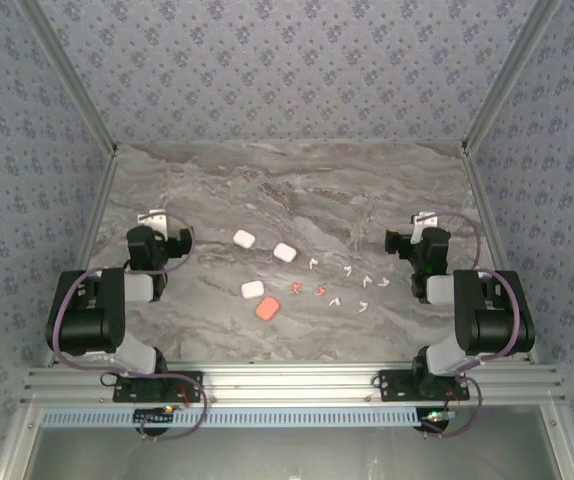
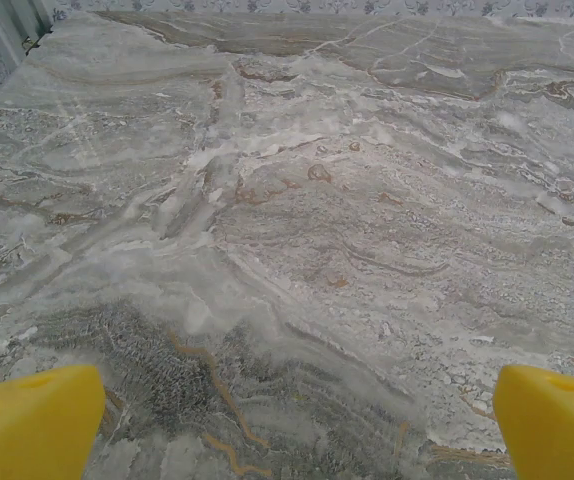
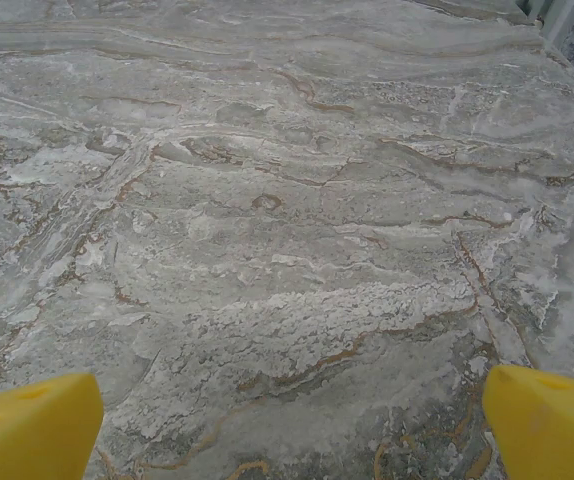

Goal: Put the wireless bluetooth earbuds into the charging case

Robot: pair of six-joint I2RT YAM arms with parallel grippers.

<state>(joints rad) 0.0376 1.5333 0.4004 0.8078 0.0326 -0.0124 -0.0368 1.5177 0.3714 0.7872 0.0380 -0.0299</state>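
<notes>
On the table (image 1: pixel 267 190), earbuds (image 1: pixel 335 299) are lying loose, cases (image 1: pixel 252 289) at their nine o'clock.
Left gripper (image 2: pixel 292 425) and right gripper (image 3: pixel 289 425) are gaping empty; I'm thinking a case needs opening first.

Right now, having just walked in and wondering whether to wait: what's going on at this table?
Nothing is being handled yet. The two arms are at the sides, with the left gripper and right gripper both open and empty over the bare marble table. Three white cases and one orange-red case lie mid-table. Six white earbuds and two orange-red earbuds lie loose on the marble to their right.
</notes>
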